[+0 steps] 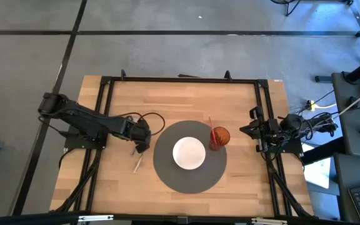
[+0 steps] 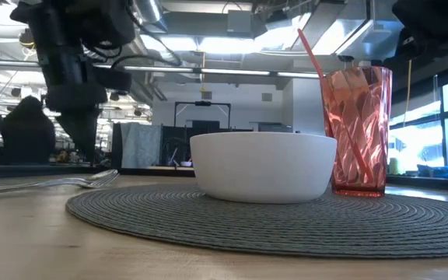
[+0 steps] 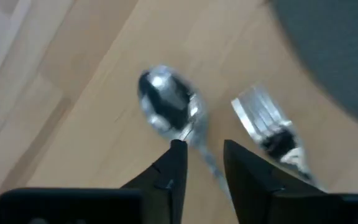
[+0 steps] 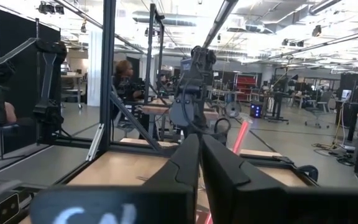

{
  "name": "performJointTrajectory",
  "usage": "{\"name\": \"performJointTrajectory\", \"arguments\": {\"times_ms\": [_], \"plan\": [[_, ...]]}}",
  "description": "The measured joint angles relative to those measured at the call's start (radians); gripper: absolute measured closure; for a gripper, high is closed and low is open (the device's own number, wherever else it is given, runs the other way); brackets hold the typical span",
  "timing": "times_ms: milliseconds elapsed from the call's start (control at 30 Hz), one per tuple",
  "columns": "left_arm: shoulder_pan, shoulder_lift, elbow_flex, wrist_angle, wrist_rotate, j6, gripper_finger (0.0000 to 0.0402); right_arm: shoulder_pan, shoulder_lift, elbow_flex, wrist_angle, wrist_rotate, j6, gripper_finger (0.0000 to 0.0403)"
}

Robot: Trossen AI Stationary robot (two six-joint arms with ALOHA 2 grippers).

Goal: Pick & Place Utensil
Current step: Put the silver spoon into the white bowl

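Observation:
A metal spoon (image 3: pixel 166 104) and a metal fork (image 3: pixel 269 121) lie side by side on the wooden table, left of a round grey placemat (image 1: pixel 167 178). In the high view they show as a pale sliver (image 1: pixel 137 164). My left gripper (image 3: pixel 204 146) hangs open just above them, pointing down. Its fingers stand on either side of the spoon's neck, below the spoon's bowl, and I see no touch. In the low view the left gripper (image 2: pixel 92 159) stands over the utensils (image 2: pixel 76 183). My right gripper (image 4: pixel 201 140) waits shut at the table's right edge (image 1: pixel 247 130).
A white bowl (image 1: pixel 189 153) sits in the middle of the placemat. A red faceted cup (image 1: pixel 219 137) holding a red straw stands at the placemat's far right rim. A black frame (image 1: pixel 180 79) runs around the table. Bare wood lies near and far of the placemat.

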Motion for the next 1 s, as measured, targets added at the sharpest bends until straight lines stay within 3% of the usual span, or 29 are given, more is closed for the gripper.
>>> {"name": "performJointTrajectory", "arguments": {"times_ms": [200, 367, 1000], "plan": [[-0.001, 0.042, 0.0, -0.044, 0.068, -0.107, 0.0264, 0.0, 0.0, 0.0, 0.0, 0.0, -0.001, 0.0382], [-0.001, 0.077, 0.0, -0.027, 0.079, -0.099, 0.0249, 0.0, 0.0, 0.0, 0.0, 0.0, -0.001, 0.0382], [0.081, 0.184, -0.022, 0.025, 0.109, -0.02, 0.0251, 0.0, 0.0, 0.001, -0.004, 0.0, -0.001, 0.0382]]}}
